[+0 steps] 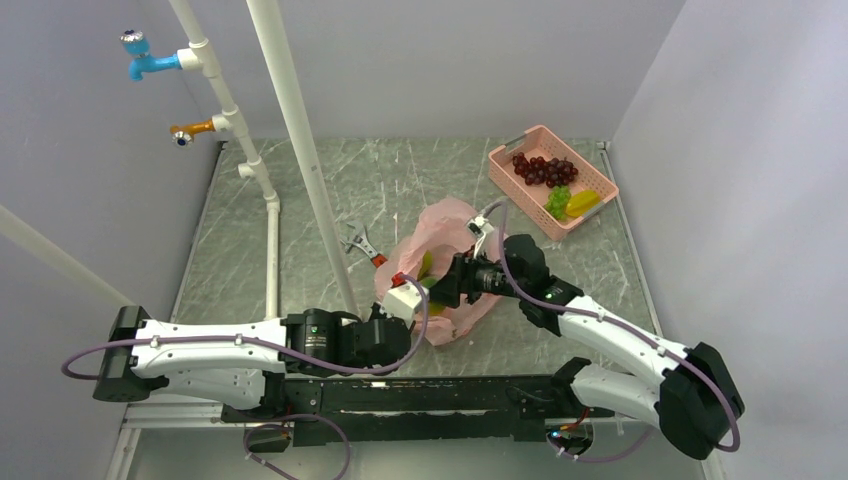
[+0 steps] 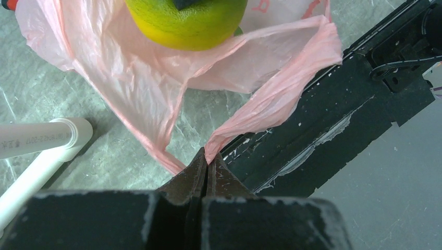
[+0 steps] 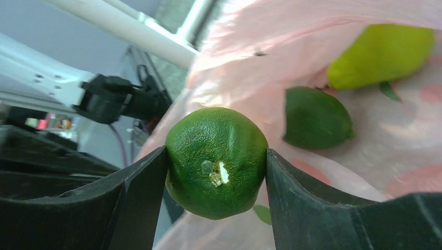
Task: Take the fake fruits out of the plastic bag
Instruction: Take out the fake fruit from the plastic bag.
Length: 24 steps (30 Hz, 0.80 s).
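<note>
The pink plastic bag [image 1: 455,250] lies at the table's middle front. My left gripper [image 2: 207,161] is shut on the bag's handle [image 2: 229,133] and holds the mouth open. My right gripper [image 3: 216,166] is shut on a round green fruit [image 3: 216,161] at the bag's mouth; the same fruit shows at the top of the left wrist view [image 2: 186,21]. Inside the bag lie a dark green fruit [image 3: 314,119] and a yellow-green fruit [image 3: 383,52]. In the top view my right gripper [image 1: 440,285] sits over the bag opening.
A rigid pink basket [image 1: 552,180] at the back right holds dark red grapes [image 1: 545,168], green grapes [image 1: 557,198] and a yellow fruit [image 1: 583,203]. A red-handled wrench [image 1: 365,248] lies left of the bag. White pipes [image 1: 300,150] stand on the left.
</note>
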{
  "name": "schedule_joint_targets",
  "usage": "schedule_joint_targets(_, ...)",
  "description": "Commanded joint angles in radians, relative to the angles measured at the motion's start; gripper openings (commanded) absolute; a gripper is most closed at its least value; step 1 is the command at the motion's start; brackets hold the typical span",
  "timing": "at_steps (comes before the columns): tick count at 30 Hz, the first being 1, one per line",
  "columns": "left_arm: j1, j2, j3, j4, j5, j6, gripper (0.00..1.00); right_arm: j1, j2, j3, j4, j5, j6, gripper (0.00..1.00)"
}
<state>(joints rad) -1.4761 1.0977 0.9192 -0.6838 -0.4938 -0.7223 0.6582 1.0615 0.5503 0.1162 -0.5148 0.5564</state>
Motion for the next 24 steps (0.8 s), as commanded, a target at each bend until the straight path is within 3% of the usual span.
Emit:
schedule_joint_targets(1, -0.007, 0.003, 0.023, 0.025, -0.006, 0.001, 0.00, -0.006, -0.075, 0.015, 0.196, -0.111, 0.122, 0.00)
schedule_joint_targets(8, -0.007, -0.034, -0.002, 0.022, -0.006, -0.015, 0.00, -0.083, -0.104, 0.018, 0.419, -0.292, 0.328, 0.00)
schedule_joint_targets(14, -0.007, -0.031, -0.006, 0.035, -0.003, -0.012, 0.00, -0.121, -0.168, 0.119, 0.323, -0.229, 0.275, 0.00)
schedule_joint_targets(17, -0.007, -0.013, 0.007, 0.028, -0.002, -0.004, 0.00, -0.122, -0.244, 0.236, -0.006, 0.116, 0.083, 0.00)
schedule_joint_targets(20, -0.006, -0.008, 0.015, 0.024, -0.001, -0.002, 0.00, -0.121, -0.297, 0.314, -0.250, 0.606, 0.012, 0.00)
schedule_joint_targets(24, -0.007, -0.025, -0.004, 0.031, -0.002, -0.008, 0.00, -0.123, -0.307, 0.319, -0.323, 1.052, -0.064, 0.00)
